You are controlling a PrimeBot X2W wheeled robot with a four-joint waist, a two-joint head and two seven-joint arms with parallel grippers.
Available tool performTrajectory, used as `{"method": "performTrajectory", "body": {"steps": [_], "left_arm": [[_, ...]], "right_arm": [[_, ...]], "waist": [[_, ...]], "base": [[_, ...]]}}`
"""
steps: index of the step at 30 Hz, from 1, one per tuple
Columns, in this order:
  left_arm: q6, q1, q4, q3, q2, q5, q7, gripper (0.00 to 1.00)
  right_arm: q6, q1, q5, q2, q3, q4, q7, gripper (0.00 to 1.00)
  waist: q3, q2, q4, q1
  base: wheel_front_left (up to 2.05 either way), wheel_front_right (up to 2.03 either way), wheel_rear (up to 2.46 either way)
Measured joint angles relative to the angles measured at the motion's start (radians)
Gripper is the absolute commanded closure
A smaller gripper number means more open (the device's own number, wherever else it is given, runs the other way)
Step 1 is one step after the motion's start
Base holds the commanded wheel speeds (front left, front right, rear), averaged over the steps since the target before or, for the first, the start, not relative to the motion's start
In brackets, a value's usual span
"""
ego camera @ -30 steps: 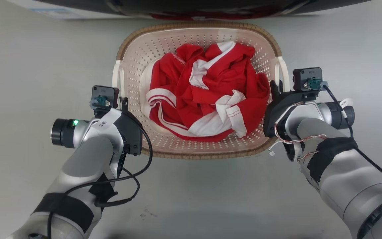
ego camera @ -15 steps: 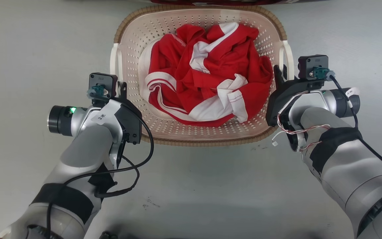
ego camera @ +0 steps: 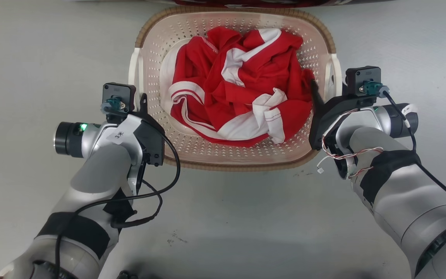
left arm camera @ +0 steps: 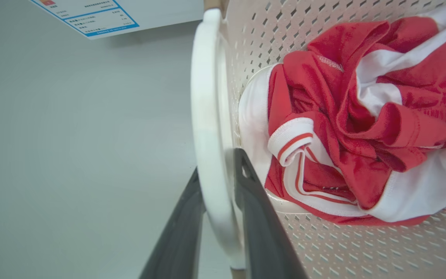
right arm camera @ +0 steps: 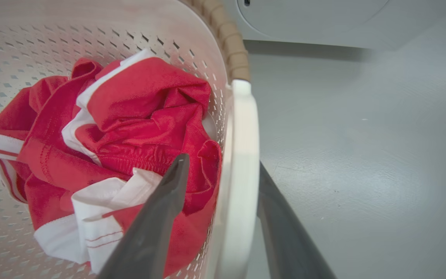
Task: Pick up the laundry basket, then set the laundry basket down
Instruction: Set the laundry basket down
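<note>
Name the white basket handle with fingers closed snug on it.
The left handle: the left gripper's fingers touch both sides. At the right handle, the right gripper's inner finger stands off over the red garment.

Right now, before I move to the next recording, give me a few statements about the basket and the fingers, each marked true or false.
1. The laundry basket holds a crumpled red and white garment. True.
2. Both left fingers sit inside the basket. False: they straddle the white left handle, one on each side and close against it.
3. The right fingers stand on either side of the right handle, with the inner one over the garment. True.
4. The basket's rim is blue. False: it is brown with a woven look.
</note>
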Motion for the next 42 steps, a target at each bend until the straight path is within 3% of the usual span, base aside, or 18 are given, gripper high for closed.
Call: {"method": "performTrajectory", "body": {"steps": [4, 6, 7, 25, 42], "left_arm": [[0.002, 0.001, 0.014, 0.015, 0.003, -0.005, 0.000, 0.51], [0.004, 0.001, 0.014, 0.016, 0.000, -0.012, 0.000, 0.09], [0.004, 0.001, 0.014, 0.017, -0.001, -0.012, 0.000, 0.00], [0.009, 0.036, 0.023, 0.037, 0.000, -0.026, -0.046, 0.00], [-0.001, 0.131, -0.008, 0.052, 0.027, -0.025, -0.081, 0.00]], "right_arm": [[0.002, 0.000, 0.000, 0.003, 0.001, 0.003, -0.005, 0.00], [0.004, 0.000, -0.001, 0.003, 0.002, 0.004, -0.005, 0.00], [0.004, 0.000, -0.002, 0.003, 0.003, 0.005, -0.008, 0.00], [0.017, 0.001, -0.007, 0.006, 0.000, 0.019, -0.032, 0.00], [0.052, 0.088, -0.007, 0.006, -0.045, -0.022, -0.049, 0.00]], "waist": [[-0.005, 0.0000, 0.001, 0.0000], [-0.009, 0.0000, 0.001, 0.0000], [-0.011, 0.0000, 0.001, 0.0000], [-0.098, 0.0000, -0.009, 0.0000], [-0.275, -0.0001, -0.045, -0.0001]], "base": [[0.00, 0.00, 0.00], [0.00, 0.00, 0.00], [0.00, 0.00, 0.00], [0.00, 0.00, 0.00], [0.00, 0.00, 0.00]]}}
